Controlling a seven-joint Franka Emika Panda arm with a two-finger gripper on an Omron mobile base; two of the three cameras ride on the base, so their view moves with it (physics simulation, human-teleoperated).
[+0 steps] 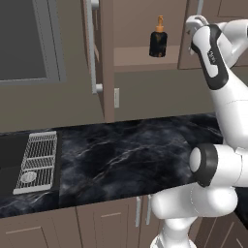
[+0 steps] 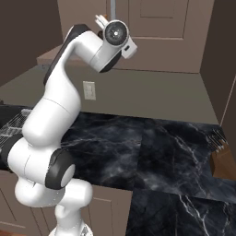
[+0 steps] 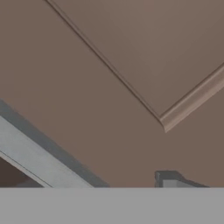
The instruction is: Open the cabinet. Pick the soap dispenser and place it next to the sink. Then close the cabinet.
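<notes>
Near to far: black marble counter [image 1: 126, 155]; dark basin sink [image 1: 12, 160] with pale grid rack at 9 o'clock; taupe wall cabinet [image 1: 107, 58] with left door swung open; black, orange-pumped soap dispenser [image 1: 158, 38] upright on shelf. At 1 o'clock, two-finger gripper [image 1: 193, 22] raised against right door's silver handle [image 3: 35, 159]; jaw opening impossible to tell.

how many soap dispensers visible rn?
1. The soap dispenser stands upright on the inner shelf of the open cabinet, above the counter. Parts of the cabinet interior are out of sight, so others could be hidden.
</notes>
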